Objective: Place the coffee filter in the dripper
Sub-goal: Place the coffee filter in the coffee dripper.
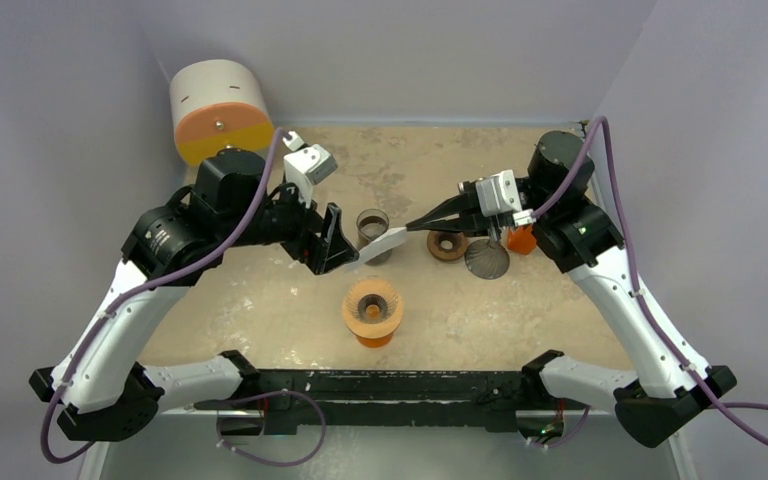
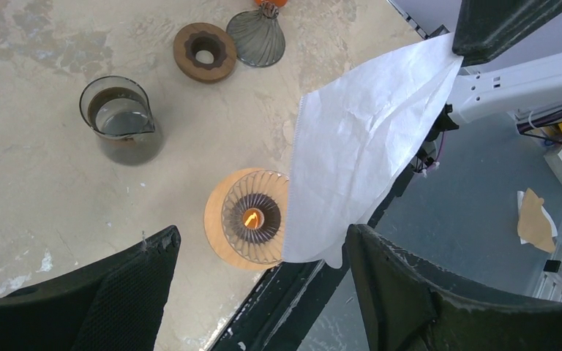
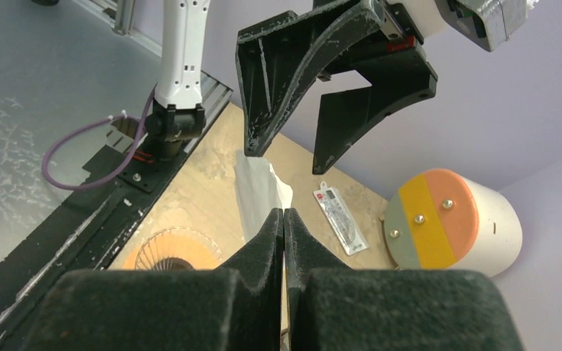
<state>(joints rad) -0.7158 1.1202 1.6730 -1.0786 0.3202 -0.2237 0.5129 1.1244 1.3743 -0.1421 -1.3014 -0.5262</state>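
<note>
The white paper coffee filter [image 1: 385, 243] hangs in the air above the table, pinched at one edge by my right gripper [image 1: 412, 226], which is shut on it. In the right wrist view the shut gripper [image 3: 284, 216] holds the filter [image 3: 260, 189]. My left gripper [image 1: 335, 245] is open, and the filter's free end is next to one finger. In the left wrist view the filter [image 2: 366, 146] reaches down beside the right finger [image 2: 380, 278]. The orange dripper [image 1: 372, 311] with its wire cone stands below, empty; it also shows in the left wrist view [image 2: 243, 216].
A glass beaker [image 1: 373, 228], a brown ring [image 1: 448, 245] and a metal mesh cone [image 1: 487, 259] stand behind the dripper. A white and orange cylinder [image 1: 218, 108] is at the back left. A small packet [image 3: 342, 217] lies near it.
</note>
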